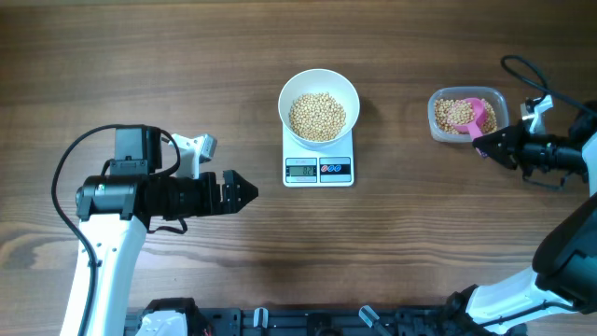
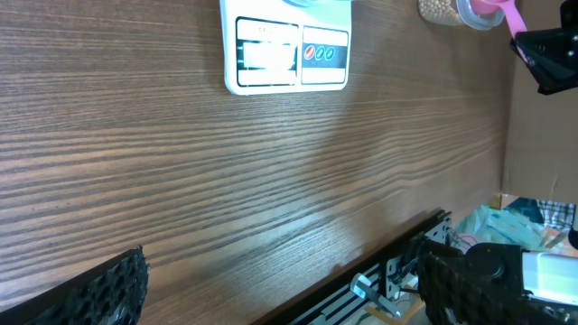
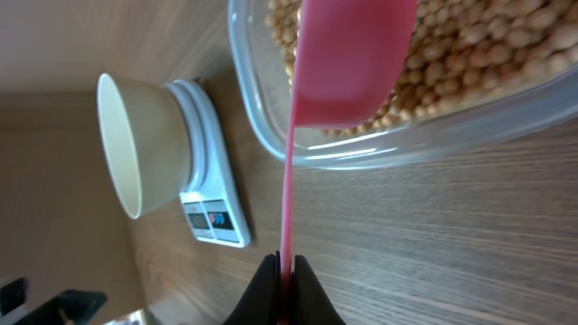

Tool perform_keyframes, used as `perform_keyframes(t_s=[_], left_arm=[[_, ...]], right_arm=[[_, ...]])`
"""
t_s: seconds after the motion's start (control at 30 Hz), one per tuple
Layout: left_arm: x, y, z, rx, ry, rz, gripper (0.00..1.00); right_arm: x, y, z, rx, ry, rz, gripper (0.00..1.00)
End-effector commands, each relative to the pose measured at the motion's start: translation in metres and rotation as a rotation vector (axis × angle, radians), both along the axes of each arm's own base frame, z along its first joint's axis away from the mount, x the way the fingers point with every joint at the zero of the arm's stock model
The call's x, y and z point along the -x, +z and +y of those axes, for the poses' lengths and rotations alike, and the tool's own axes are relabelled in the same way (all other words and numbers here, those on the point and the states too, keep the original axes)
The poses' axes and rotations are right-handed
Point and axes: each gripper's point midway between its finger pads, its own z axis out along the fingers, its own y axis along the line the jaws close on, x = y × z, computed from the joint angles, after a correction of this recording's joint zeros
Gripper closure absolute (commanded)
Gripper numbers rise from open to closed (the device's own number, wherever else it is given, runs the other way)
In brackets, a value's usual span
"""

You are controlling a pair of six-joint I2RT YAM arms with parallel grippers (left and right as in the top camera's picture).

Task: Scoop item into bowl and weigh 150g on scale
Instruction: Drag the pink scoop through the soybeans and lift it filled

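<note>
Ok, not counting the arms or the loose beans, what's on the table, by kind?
white bowl: 1
scale: 1
clear plastic container: 1
pink scoop: 1
Total: 4

Deep white bowl upright atop small white square scale, midway between left and right tabletop edges, toward far edge. Partly filled with round tan soybeans, loosely heaped. Grey display and dark button panel along scale's near edge; digits unreadable. More of same in clear container near right edge.
</note>
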Motion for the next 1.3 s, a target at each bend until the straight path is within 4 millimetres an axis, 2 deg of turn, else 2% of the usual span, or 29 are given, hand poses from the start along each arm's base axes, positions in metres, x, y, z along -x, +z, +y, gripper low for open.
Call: perform_keyframes(t_s=[0.0, 0.1, 0.83, 1.07, 1.27], left_arm=[[0.000, -0.003, 0.001, -0.004, -0.012, 0.001, 0.00], [0.000, -0.003, 0.001, -0.004, -0.012, 0.001, 0.00], [0.000, -0.003, 0.001, -0.004, -0.012, 0.001, 0.00], [0.000, -0.003, 0.001, -0.004, -0.012, 0.001, 0.00], [0.000, -0.003, 0.001, -0.004, -0.012, 0.001, 0.00]], right_arm=[[-0.002, 0.010, 0.011, -0.091, 0.018, -0.054, 0.96], [-0.006, 0.019, 0.015, -0.138, 0.013, -0.092, 0.96], [-0.006, 0.024, 0.017, -0.185, -0.009, -0.079, 0.96], [-0.009, 0.034, 0.022, -0.240, -0.011, -0.115, 0.96], [-0.013, 0.055, 0.029, -0.325, 0.012, -0.228, 0.96]])
